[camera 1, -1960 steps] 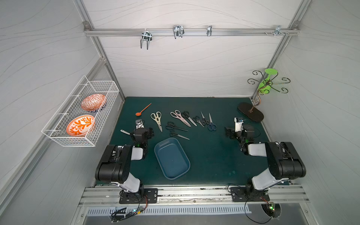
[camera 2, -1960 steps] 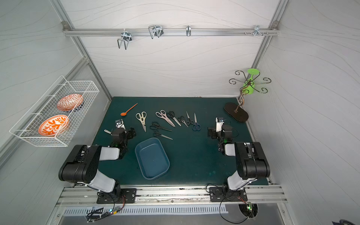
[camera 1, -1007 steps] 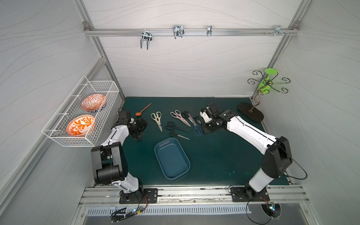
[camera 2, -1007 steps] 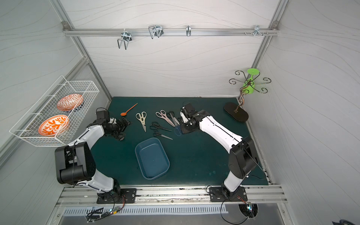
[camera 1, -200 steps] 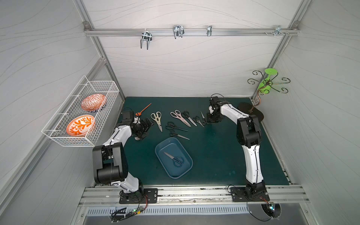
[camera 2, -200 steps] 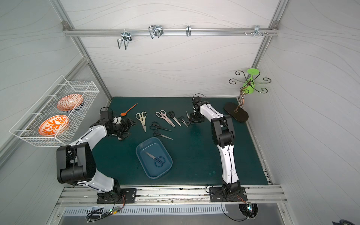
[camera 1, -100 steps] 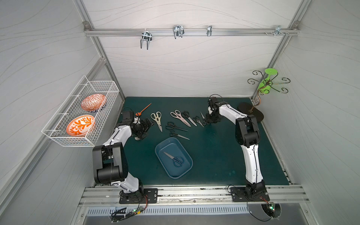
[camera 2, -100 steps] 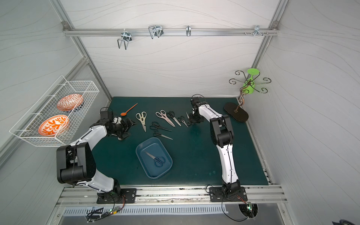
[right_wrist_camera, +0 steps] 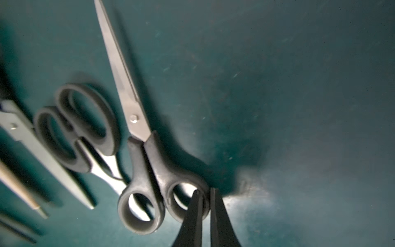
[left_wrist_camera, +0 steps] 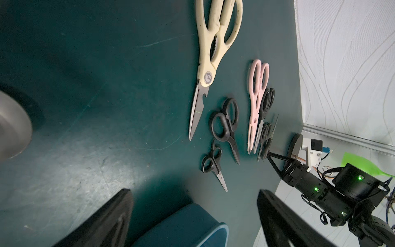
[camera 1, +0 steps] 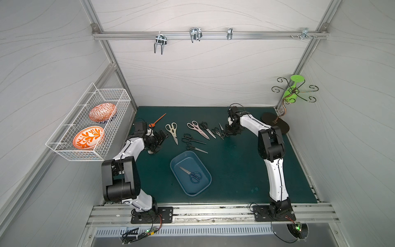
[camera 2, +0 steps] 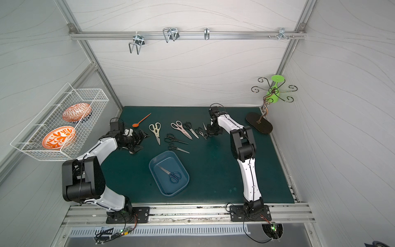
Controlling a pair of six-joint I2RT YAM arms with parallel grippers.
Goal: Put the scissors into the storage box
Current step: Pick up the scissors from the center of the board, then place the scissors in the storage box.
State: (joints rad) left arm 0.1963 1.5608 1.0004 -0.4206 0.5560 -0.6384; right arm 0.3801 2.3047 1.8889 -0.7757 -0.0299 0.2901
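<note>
Only in the right wrist view can the grip be made out: the right gripper [right_wrist_camera: 205,191] is seen closed, its thin black fingers [right_wrist_camera: 193,216] pinched on one handle ring of the black-handled scissors [right_wrist_camera: 136,124], which lie on the green mat [right_wrist_camera: 299,107]. In both top views that gripper is shown merely lowered at the right end of the row of scissors [camera 1: 208,132], the contact being too small to judge. The storage box [camera 1: 193,159] is seen whole in the top views alone, near the middle of the green mat, with a blue-handled pair [camera 1: 193,175] lying inside; only its rim is caught by the left wrist view. There the left gripper [left_wrist_camera: 193,191] is shown spread wide, nothing held, with cream-handled shears [left_wrist_camera: 210,53] and pink-handled shears [left_wrist_camera: 257,85] laid beyond it. The gripped pair is marked by long plain steel blades, closed together, and matte dark handles
</note>
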